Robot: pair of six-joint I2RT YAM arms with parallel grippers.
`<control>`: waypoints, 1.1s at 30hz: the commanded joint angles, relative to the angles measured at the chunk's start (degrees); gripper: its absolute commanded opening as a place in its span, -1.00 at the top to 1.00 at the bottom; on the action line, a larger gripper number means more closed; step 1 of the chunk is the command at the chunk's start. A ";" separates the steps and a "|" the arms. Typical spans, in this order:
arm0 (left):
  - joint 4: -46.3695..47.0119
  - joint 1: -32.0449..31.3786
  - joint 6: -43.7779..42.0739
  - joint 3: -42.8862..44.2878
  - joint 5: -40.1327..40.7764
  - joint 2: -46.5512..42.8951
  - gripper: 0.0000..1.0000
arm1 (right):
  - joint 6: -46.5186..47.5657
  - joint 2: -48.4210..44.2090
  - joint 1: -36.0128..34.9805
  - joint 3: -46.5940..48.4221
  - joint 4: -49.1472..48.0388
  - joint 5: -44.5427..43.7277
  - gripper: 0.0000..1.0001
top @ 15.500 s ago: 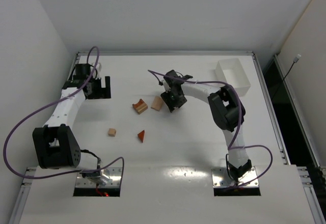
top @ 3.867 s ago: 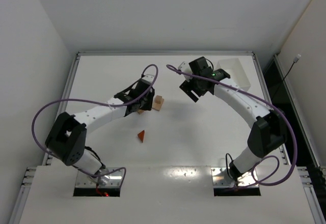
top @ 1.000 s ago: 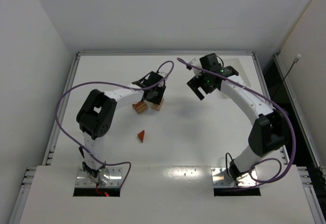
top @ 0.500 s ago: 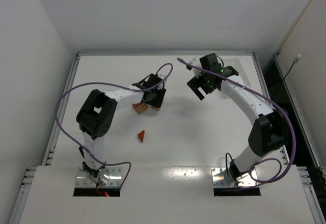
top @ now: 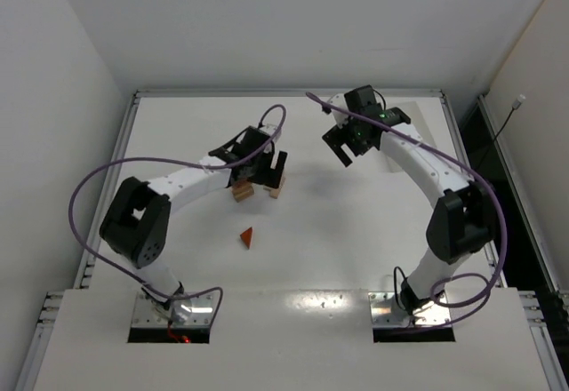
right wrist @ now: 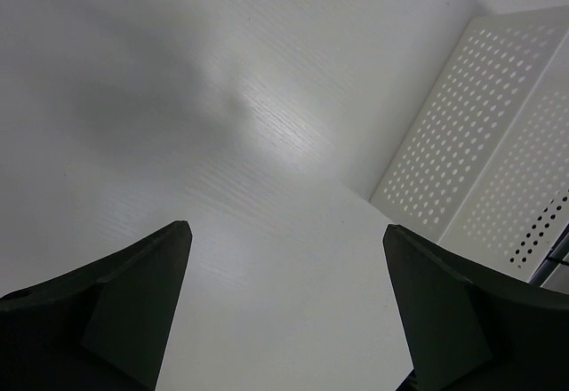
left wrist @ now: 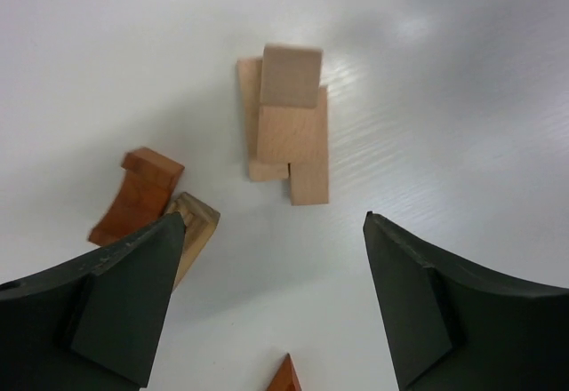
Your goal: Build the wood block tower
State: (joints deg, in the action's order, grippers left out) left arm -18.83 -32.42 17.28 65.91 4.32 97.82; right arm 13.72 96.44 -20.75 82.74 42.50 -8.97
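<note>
Left arm [top: 191, 182] reaches from its base across the table [top: 356, 249] to mid-table.

Leftmost piece is a reddish-brown arch [left wrist: 133, 197] lying on the table. A pale tan block [left wrist: 194, 227] touches it. In the wrist view the left finger covers part of that block.

Nearer the bases, well apart from the rest, a red-brown wedge [top: 248, 237] lies alone. The wrist view only catches its tip at the bottom edge.

Tower [left wrist: 289, 129] sits just right of the arch, not touching it.
- Pale tan pieces only.
- At least two flat bars at the bottom, side by side and offset lengthwise.
- Two squarish pieces stacked above them.
- Top piece sits toward the far end, not centred.
- Exact layer count is hard to tell from straight above.
- From overhead it is mostly hidden under the claw.

Left claw [left wrist: 274, 220] is released, fingers [left wrist: 124, 302] spread wide with nothing between them. It hovers over the tower with no contact visible. In the wrist view the stack lies beyond the fingertips, roughly centred in the gap.

Right claw [top: 345, 148] is up in the air, right of the tower and well apart from it. It is also released, spread wide and empty. Its wrist view shows bare table between the fingers and a white perforated wall [right wrist: 484, 142] at the right edge.

White bin [top: 425, 124] sits at the far right of the table, partly behind the right arm [top: 427, 173].
</note>
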 commanded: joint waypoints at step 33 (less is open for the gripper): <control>-9.21 29.44 -3.74 7.92 -25.23 -11.34 -0.46 | 12.12 34.33 -6.58 26.68 -4.97 17.86 0.49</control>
State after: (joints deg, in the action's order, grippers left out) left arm -28.53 -3.64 14.20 73.78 -17.93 87.24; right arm 22.92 129.47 -25.58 109.27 40.53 8.99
